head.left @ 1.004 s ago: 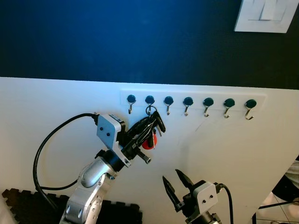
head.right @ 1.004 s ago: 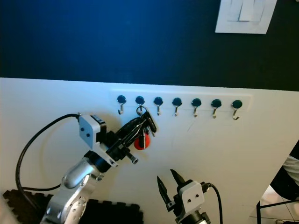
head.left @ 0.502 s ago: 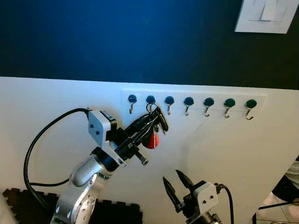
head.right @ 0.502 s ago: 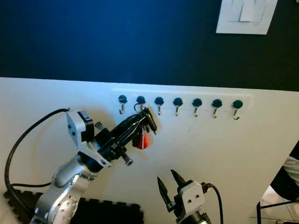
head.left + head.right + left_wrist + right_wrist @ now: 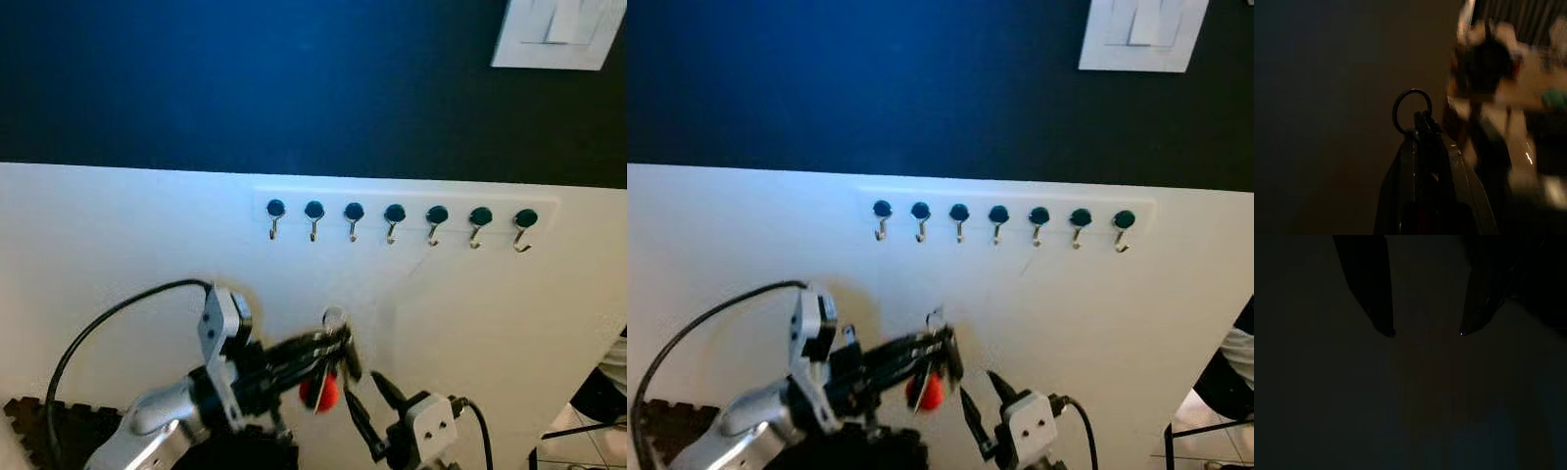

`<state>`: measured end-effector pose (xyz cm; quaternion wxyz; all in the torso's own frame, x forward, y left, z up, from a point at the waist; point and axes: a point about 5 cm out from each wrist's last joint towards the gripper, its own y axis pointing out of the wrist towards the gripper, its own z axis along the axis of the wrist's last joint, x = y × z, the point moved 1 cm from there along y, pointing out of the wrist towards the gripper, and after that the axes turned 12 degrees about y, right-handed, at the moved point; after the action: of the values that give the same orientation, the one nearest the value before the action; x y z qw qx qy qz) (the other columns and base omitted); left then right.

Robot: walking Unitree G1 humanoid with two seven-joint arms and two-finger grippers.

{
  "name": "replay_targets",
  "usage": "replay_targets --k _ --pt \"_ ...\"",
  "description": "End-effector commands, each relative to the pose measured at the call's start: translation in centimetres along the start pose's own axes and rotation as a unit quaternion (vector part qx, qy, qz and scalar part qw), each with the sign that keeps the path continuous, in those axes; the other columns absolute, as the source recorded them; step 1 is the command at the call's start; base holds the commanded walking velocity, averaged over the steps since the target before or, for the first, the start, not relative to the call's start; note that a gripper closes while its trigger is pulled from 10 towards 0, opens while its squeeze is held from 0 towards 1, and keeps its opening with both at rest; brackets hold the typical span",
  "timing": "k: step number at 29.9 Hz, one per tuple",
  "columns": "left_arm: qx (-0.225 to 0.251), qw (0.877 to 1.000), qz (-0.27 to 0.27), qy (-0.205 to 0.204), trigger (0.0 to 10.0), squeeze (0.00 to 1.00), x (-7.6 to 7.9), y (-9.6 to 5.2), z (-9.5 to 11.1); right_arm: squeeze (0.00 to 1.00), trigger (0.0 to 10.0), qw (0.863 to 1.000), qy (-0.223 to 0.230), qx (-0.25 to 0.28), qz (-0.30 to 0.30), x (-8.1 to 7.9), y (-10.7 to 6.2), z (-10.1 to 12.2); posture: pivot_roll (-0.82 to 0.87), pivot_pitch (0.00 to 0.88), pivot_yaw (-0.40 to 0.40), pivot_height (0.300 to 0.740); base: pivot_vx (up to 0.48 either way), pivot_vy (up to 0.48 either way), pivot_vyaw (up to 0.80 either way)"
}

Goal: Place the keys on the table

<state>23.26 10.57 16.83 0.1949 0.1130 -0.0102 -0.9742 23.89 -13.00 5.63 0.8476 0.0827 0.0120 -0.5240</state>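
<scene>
1. Gripping the keys (image 5: 328, 354), my left gripper (image 5: 338, 351) pinched them well below the row of hooks (image 5: 396, 221), ring up and red fob (image 5: 318, 392) hanging.
2. My right gripper (image 5: 361, 399) sat just beside them, fingers (image 5: 1376, 303) spread apart.

7 bare hooks (image 5: 394, 217), open wall (image 5: 147, 235) below

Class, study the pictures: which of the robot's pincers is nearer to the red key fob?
Left. The left pincer is shut on the bunch of keys with the round red key fob hanging beneath it; the right pincer, fingers apart, sits just beside it.
</scene>
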Motion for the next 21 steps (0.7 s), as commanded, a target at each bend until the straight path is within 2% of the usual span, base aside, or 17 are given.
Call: replay_targets --k 1,3,4,5,6,7,8,9,10,11,12,13,14,15,18,19,21 --pt "-0.04 0.999 -0.015 -0.001 0.0 0.0 0.4 -0.6 -1.3 0.0 10.0 1.0 0.002 -0.021 0.002 -0.1 -0.6 -0.9 0.05 0.036 0.012 0.74 0.0 0.0 0.0" --pt "-0.14 0.99 -0.006 -0.015 0.0 0.0 0.8 -2.3 -5.5 0.0 10.0 0.995 0.037 -0.086 -0.022 0.4 -2.0 -3.4 0.05 0.033 0.012 0.74 0.0 0.0 0.0" --pt "-0.18 0.983 0.017 -0.026 2.9 0.0 0.8 -3.1 -7.3 0.0 10.0 0.991 0.057 -0.115 -0.04 0.7 -2.7 -4.6 0.05 0.031 0.011 0.74 0.0 0.0 0.0" --pt "-0.18 0.983 0.017 -0.026 2.9 0.0 0.8 -3.1 -7.3 0.0 10.0 0.991 0.057 -0.115 -0.04 0.7 -2.7 -4.6 0.05 0.031 0.011 0.74 0.0 0.0 0.0" --pt "-0.22 0.974 0.046 -0.03 3.6 0.0 0.6 -4.0 -9.0 0.0 10.0 0.986 0.075 -0.139 -0.057 0.9 -3.4 -5.5 0.05 0.032 0.012 0.74 0.0 0.0 0.0" --pt "-0.259 0.962 0.077 -0.03 1.9 0.0 0.5 -4.8 -10.7 0.0 10.0 0.979 0.09 -0.164 -0.076 1.2 -4.2 -6.5 0.05 0.032 0.011 0.74 0.0 0.0 0.0" --pt "-0.284 0.954 0.096 -0.029 1.9 0.0 0.5 -5.4 -11.8 0.0 10.0 0.975 0.098 -0.179 -0.088 1.4 -4.8 -7.2 0.05 0.032 0.011 0.74 0.0 0.0 0.0" --pt "-0.284 0.954 0.096 -0.029 1.9 0.0 0.5 -5.4 -11.8 0.0 10.0 0.975 0.098 -0.179 -0.088 1.4 -4.8 -7.2 0.05 0.032 0.011 0.74 0.0 0.0 0.0" --pt "-0.32 0.932 0.161 -0.048 3.5 0.0 0.3 -6.5 -13.9 0.0 10.0 0.961 0.112 -0.221 -0.123 1.8 -6.3 -8.7 0.05 0.033 0.01 0.74 0.0 0.0 0.0" --pt "-0.32 0.932 0.161 -0.048 3.5 0.0 0.3 -6.5 -13.9 0.0 10.0 0.961 0.112 -0.221 -0.123 1.8 -6.3 -8.7 0.05 0.033 0.01 0.74 0.0 0.0 0.0" --pt "-0.328 0.922 0.193 -0.065 3.5 0.0 0.2 -6.8 -14.6 0.0 10.0 0.951 0.118 -0.244 -0.148 2.1 -6.9 -9.4 0.05 0.032 0.011 0.74 0.0 0.0 0.0" --pt "-0.341 0.906 0.235 -0.084 10.0 0.0 0.2 -7.4 -15.6 0.0 10.0 0.938 0.129 -0.263 -0.184 2.6 -7.6 -10.1 0.05 0.032 0.012 0.74 0.0 0.0 0.0" --pt "-0.353 0.879 0.299 -0.114 10.0 0.0 0.3 -8.1 -17.0 0.0 10.0 0.917 0.139 -0.289 -0.239 3.3 -8.6 -11.0 0.05 0.029 0.014 0.74 0.0 0.0 0.0" --pt "-0.353 0.879 0.299 -0.114 10.0 0.0 0.3 -8.1 -17.0 0.0 10.0 0.917 0.139 -0.289 -0.239 3.3 -8.6 -11.0 0.05 0.029 0.014 0.74 0.0 0.0 0.0" --pt "-0.386 0.826 0.374 -0.171 10.0 0.0 0.9 -9.4 -19.3 0.0 10.0 0.898 0.143 -0.308 -0.279 3.8 -9.5 -11.6 0.05 0.022 0.015 0.74 0.0 0.0 0.0" --pt "-0.394 0.814 0.384 -0.186 10.0 0.0 1.2 -9.7 -19.9 0.0 10.0 0.896 0.145 -0.309 -0.284 3.8 -9.6 -11.7 0.05 0.02 0.017 0.74 0.0 0.0 0.0" --pt "-0.399 0.806 0.391 -0.198 10.0 0.0 1.6 -9.9 -20.3 0.0 10.0 0.894 0.149 -0.31 -0.288 3.8 -9.6 -11.8 0.04 0.016 0.021 0.74 0.0 0.0 0.0"
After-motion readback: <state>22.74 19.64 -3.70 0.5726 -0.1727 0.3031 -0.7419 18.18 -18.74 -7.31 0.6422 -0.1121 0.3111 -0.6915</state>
